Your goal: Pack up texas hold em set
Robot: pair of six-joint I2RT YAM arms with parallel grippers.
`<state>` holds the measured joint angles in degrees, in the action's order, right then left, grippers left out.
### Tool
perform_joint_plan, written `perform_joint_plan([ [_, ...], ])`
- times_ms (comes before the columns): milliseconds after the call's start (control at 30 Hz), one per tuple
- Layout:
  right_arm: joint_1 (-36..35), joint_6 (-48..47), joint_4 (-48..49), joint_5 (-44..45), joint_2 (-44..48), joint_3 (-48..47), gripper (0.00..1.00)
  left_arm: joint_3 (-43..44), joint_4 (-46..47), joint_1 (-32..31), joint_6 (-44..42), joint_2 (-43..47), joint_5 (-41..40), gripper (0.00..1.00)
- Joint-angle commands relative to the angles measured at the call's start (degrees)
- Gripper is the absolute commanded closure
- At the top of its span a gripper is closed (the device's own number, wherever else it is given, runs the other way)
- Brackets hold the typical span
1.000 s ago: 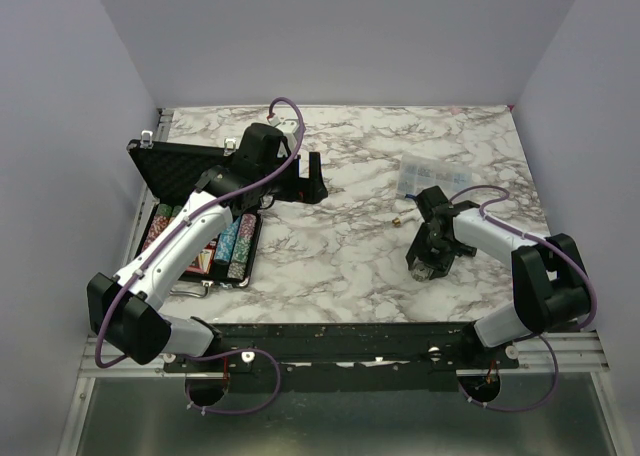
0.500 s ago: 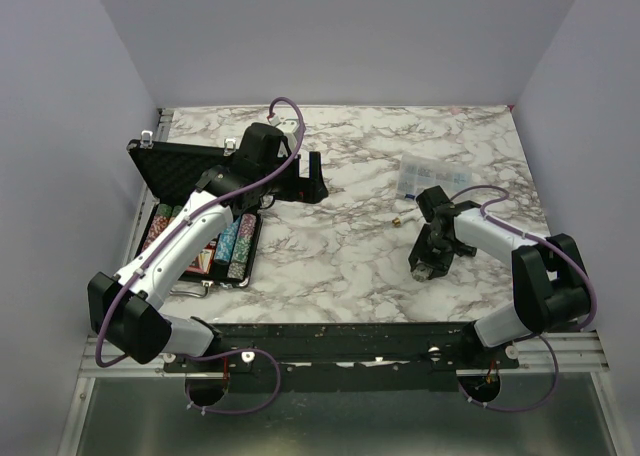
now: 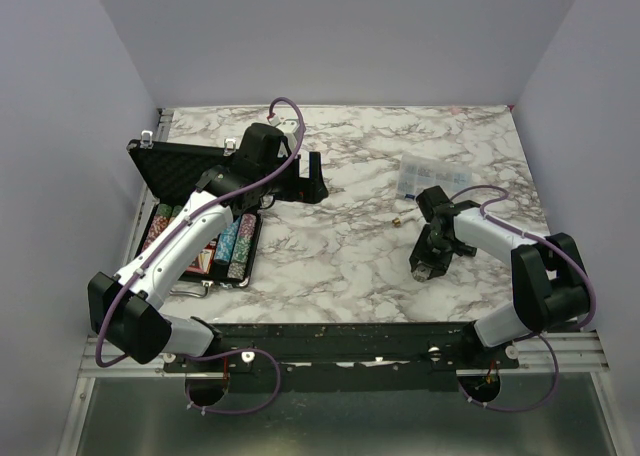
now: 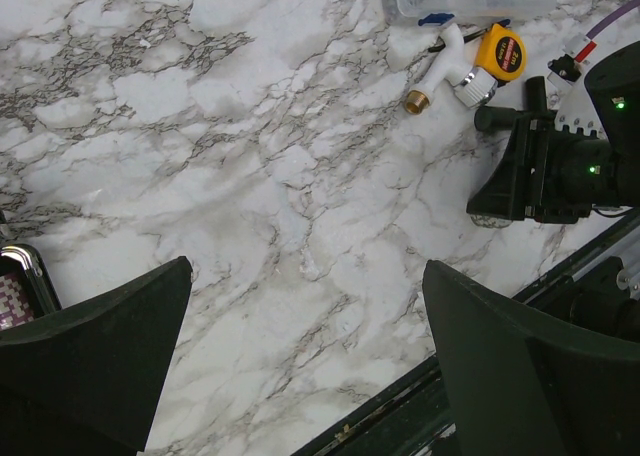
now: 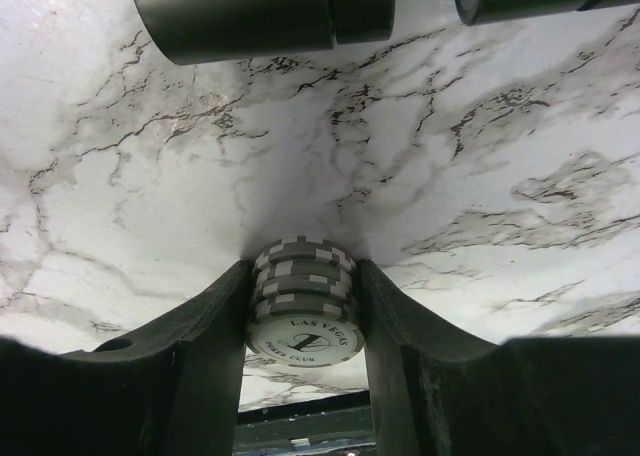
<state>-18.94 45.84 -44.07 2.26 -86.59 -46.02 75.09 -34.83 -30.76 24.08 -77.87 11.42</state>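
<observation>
- While the left arm is staying parked near the back of the table (image 3: 340,256), the right gripper (image 3: 427,264) is closing on a stack of grey chips (image 5: 303,301) at the front right. Compared with a second ago its fingers (image 5: 215,356) are drawing closer together. In the wrist view they are now pressing against both sides of the stack, pinching it.
- The stack is standing upright on the marble, printed face up, and does not look lifted yet.
- The left gripper (image 4: 305,376) is hanging spread wide above bare marble, holding nothing.
- The black case (image 3: 185,171) is lying open at the left edge with its lid tipped back. Rows of coloured chips (image 3: 235,244) are sitting in its tray, well apart from the grey stack.
- The narrowing grip is suggesting that the pick-up is under way. More adjusting of the grip is probably coming next.
- Since the stack is made of several loose chips, the lower ones may be slipping free if the squeeze is catching only the upper ones.
- A clear box (image 3: 428,174) and a yellow tape measure (image 4: 498,54) are lying just behind the right arm and are not being touched.
</observation>
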Motion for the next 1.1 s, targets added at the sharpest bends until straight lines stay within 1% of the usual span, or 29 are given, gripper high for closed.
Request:
perform_joint_plan([
  [0, -0.1, 0.5, 2.1, -1.4, -2.2, 1.7, 0.51, -0.6, 0.8, -0.3, 0.3, -0.2, 1.3, 0.01],
  [133, -0.2, -0.1, 1.6, -1.7, -1.5, 2.0, 0.46, -0.7, 0.9, -0.3, 0.3, -0.3, 1.3, 0.01],
  [267, -0.3, -0.3, 1.6, -1.9, -1.7, 2.1, 0.46, -0.8, 0.9, -0.3, 0.4, -0.4, 1.4, 0.02],
  [433, -0.4, -1.0, 0.7, -1.9, -1.8, 2.0, 0.46, -0.8, 1.0, -0.3, 0.4, -0.3, 1.5, 0.02],
  [567, -0.4, -1.9, 0.6, -1.6, -2.8, 2.2, 0.5, -0.8, 1.0, -0.3, 0.4, -0.2, 1.6, 0.02],
  [600, -0.4, -2.1, 0.9, -1.6, -3.0, 2.2, 0.51, -0.8, 1.0, -0.3, 0.4, -0.2, 1.5, 0.02],
  [667, -0.5, -2.3, 1.5, -1.5, -3.6, 2.4, 0.57, -0.8, 1.0, -0.3, 0.3, -0.2, 1.5, 0.02],
  [733, -0.4, -2.3, 1.6, -1.4, -4.3, 2.3, 0.66, -0.8, 1.0, -0.3, 0.3, -0.2, 1.5, 0.01],
  [767, -0.5, -2.4, 1.8, -1.5, -4.5, 2.2, 0.73, -0.8, 1.0, -0.3, 0.3, -0.2, 1.4, 0.02],
  [800, -0.5, -2.5, 1.8, -1.4, -4.4, 2.0, 0.78, -0.8, 1.0, -0.3, 0.3, -0.1, 1.4, 0.02],
  [833, -0.6, -2.5, 1.7, -1.2, -4.2, 1.8, 0.8, -0.8, 1.0, -0.3, 0.3, -0.2, 1.4, 0.02],
  [867, -0.5, -2.5, 1.4, -1.0, -4.1, 1.6, 0.8, -0.9, 1.0, -0.3, 0.3, -0.1, 1.4, 0.02],
  [900, -0.6, -2.7, 1.0, -0.8, -4.0, 1.2, 0.76, -0.8, 1.0, -0.3, 0.3, -0.1, 1.4, 0.02],
  [1000, -0.7, -2.7, -0.4, 0.0, -3.1, 0.8, 0.56, -0.9, 1.0, -0.3, 0.3, -0.2, 1.6, 0.02],
  [1067, -0.8, -2.7, -1.0, 0.0, -2.6, 0.9, 0.48, -0.8, 1.0, -0.3, 0.3, -0.2, 1.7, 0.01],
])
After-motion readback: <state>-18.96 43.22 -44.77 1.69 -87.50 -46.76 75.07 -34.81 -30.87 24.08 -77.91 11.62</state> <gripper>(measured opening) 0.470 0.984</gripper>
